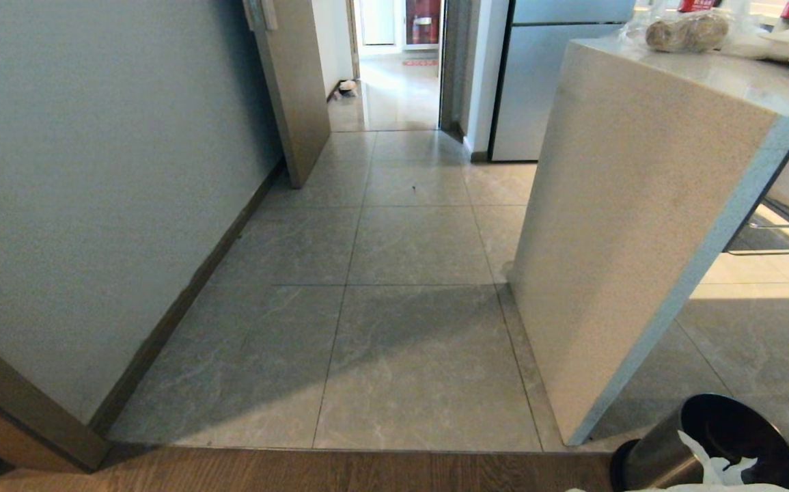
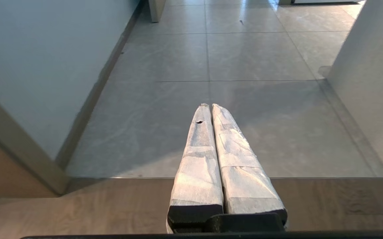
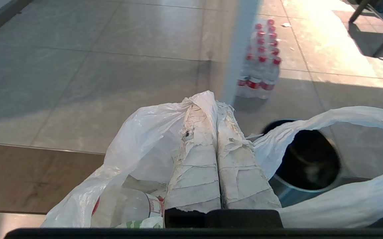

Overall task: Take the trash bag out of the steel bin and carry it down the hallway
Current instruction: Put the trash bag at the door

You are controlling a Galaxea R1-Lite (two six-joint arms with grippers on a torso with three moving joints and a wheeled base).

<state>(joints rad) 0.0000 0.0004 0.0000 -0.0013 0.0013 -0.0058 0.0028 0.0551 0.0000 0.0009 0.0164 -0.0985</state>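
1. Two wrist views alone show the arms: the right end effector (image 3: 215, 103) is clamped on the trash bag (image 3: 145, 139), with a bottle pack (image 3: 261, 59) at 1 o'clock.
2. Left end effector (image 2: 210, 105) is closed, empty, above the floor (image 2: 164, 59).
3. Head view shows the steel bin (image 1: 660, 454) at 5 o'clock, beside the table (image 1: 640, 205).

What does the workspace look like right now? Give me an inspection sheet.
Surface: grey tiled floor, wood strip nearest the robot.
Job's things: white trash bag lifted, beside and above the steel bin; bin's inside looks dark.
Clutter: pack of red-capped bottles on the floor; bagged food on the counter.
Grippers: right end effector shut on the trash bag's plastic; left end effector shut, empty, over the floor.
Cables: nothing seen.
Surroundings: grey wall on the left, open doorway ahead.
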